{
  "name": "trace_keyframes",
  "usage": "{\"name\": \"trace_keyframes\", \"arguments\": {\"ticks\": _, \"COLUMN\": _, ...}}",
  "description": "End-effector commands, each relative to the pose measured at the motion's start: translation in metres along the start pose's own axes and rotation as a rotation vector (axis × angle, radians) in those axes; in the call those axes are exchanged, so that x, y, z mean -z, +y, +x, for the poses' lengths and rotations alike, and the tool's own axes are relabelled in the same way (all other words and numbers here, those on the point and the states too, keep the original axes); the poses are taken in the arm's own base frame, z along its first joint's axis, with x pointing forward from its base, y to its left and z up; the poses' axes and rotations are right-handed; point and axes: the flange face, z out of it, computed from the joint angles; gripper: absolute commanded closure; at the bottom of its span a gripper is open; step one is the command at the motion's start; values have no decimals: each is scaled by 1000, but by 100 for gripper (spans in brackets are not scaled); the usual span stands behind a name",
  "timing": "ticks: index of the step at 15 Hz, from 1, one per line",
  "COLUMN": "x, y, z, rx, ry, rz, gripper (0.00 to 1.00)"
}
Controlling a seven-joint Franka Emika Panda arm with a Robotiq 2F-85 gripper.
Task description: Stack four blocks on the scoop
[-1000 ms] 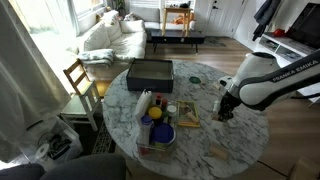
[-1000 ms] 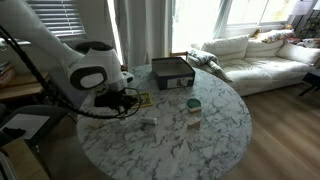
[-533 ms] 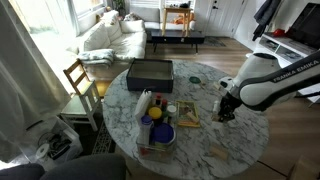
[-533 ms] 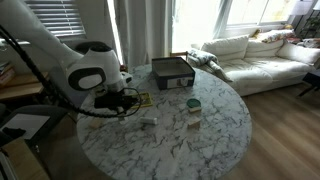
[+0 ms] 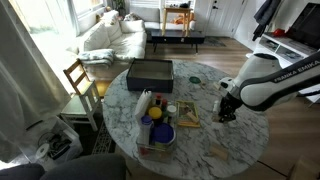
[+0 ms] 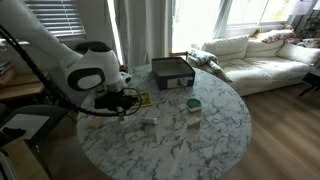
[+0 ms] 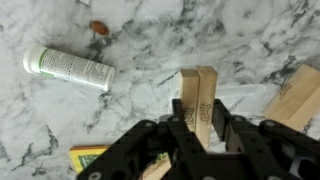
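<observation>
Marble round table (image 5: 215,135) carries the whole setup. In an exterior view the gripper (image 5: 228,112) hangs low over the table's rim on the arm's side. A black box (image 5: 150,72) sits at the table's opposite rim, with a green bowl (image 5: 160,131) and a flat tan board (image 5: 187,112) nearer the table's middle. From here the jaws are too small to read, and I can't pick out the blocks at all.

Second exterior view, same story. The gripper (image 6: 125,102) points down close to the table (image 6: 200,140) near its rim, and the same box (image 6: 172,72) is at the far rim. The big white arm blocks most of what's under it.

The wrist view is the useful one. Two wooden blocks (image 7: 198,85) are held face to face as a pair, and the gripper (image 7: 200,112) has a finger pressed on each outer side. So it looks clamped on both, which I'd guess is to move them as one unit instead of one at a time. Whether they're lifted off the table I can't tell.

A white tube (image 7: 68,68) lies flat on the table, and a tan wooden piece (image 7: 298,95) pokes in at the frame edge. It could be the scoop or another block, hard to say. As far as I can see, nothing's stacked on a scoop yet.
</observation>
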Motion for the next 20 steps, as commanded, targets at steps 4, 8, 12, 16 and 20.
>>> {"name": "trace_keyframes", "arguments": {"ticks": 4, "x": 4, "y": -8, "z": -8, "rx": 66, "ry": 7, "rz": -2, "gripper": 92}}
{"name": "trace_keyframes", "arguments": {"ticks": 8, "x": 3, "y": -10, "z": -8, "rx": 94, "ry": 2, "rz": 5, "gripper": 92}}
{"name": "trace_keyframes", "arguments": {"ticks": 12, "x": 1, "y": -10, "z": -8, "rx": 94, "ry": -3, "rz": 9, "gripper": 90}}
{"name": "trace_keyframes", "arguments": {"ticks": 16, "x": 1, "y": -9, "z": -7, "rx": 92, "ry": -4, "rz": 7, "gripper": 42}}
{"name": "trace_keyframes", "arguments": {"ticks": 20, "x": 5, "y": -8, "z": -6, "rx": 79, "ry": 3, "rz": 0, "gripper": 21}}
